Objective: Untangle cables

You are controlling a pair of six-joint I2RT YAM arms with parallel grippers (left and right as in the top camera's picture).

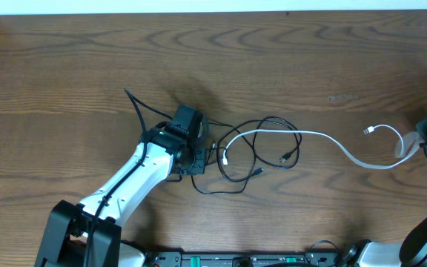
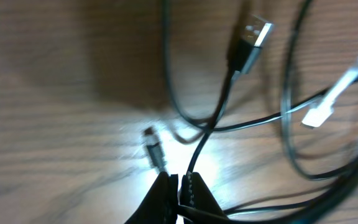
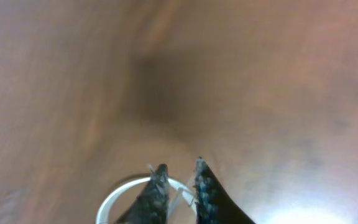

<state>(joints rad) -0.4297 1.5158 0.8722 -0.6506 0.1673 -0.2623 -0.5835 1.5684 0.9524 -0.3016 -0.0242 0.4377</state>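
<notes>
The black cable (image 1: 276, 144) lies in loose loops at mid-table, and its silver-tipped USB plug (image 2: 253, 32) shows in the left wrist view. My left gripper (image 1: 197, 154) (image 2: 180, 182) is shut on a strand of the black cable just left of the loops. The white cable (image 1: 313, 134) runs from a plug (image 1: 225, 157) (image 2: 319, 114) inside the loops rightward to a curl near the right edge, ending in a plug (image 1: 370, 130). My right gripper (image 1: 412, 146) (image 3: 179, 169) stands over that curl, its jaws slightly apart with the white cable (image 3: 120, 194) loose between them.
A small black plug (image 2: 155, 149) lies on the wooden table (image 1: 65, 89) just ahead of my left fingers. A thick black arm wire (image 1: 136, 104) rises behind the left wrist. The table's far edge meets a white wall (image 1: 213, 6).
</notes>
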